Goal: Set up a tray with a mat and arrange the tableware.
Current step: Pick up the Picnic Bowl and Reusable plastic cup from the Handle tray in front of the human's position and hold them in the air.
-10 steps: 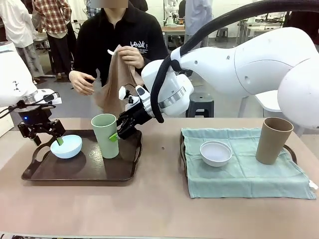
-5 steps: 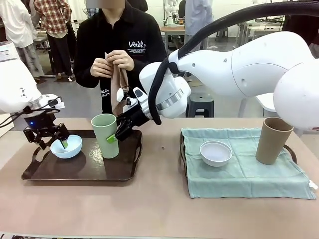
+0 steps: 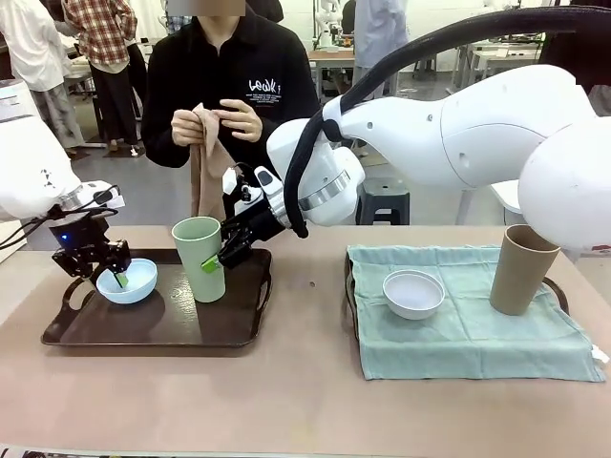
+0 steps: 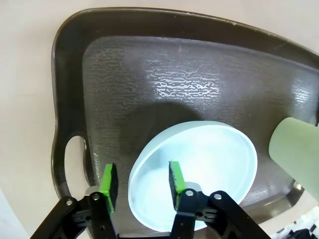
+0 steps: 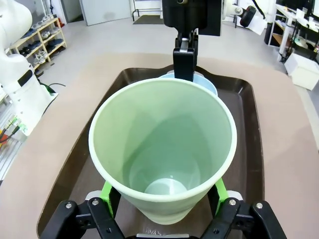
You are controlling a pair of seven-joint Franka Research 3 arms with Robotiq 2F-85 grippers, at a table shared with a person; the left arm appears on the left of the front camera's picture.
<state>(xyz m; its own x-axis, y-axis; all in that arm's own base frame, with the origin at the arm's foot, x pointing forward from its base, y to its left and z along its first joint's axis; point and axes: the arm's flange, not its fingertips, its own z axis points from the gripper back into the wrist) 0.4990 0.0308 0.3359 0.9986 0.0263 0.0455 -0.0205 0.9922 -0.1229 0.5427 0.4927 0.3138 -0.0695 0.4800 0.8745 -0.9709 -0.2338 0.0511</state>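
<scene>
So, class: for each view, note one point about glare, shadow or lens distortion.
Left wrist view: glare on the dark tray beyond the pale blue bowl. Right wrist view: the wide lens swells the pale green cup. Front view: even light, soft shadows on the table.

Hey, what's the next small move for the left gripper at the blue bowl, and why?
Probably close on the rim of the pale blue bowl. The left gripper straddles it, one pad inside, one outside with a gap showing, so nothing is pinched yet. The dark tray under it has no mat, and the person holds a tan cloth.
</scene>
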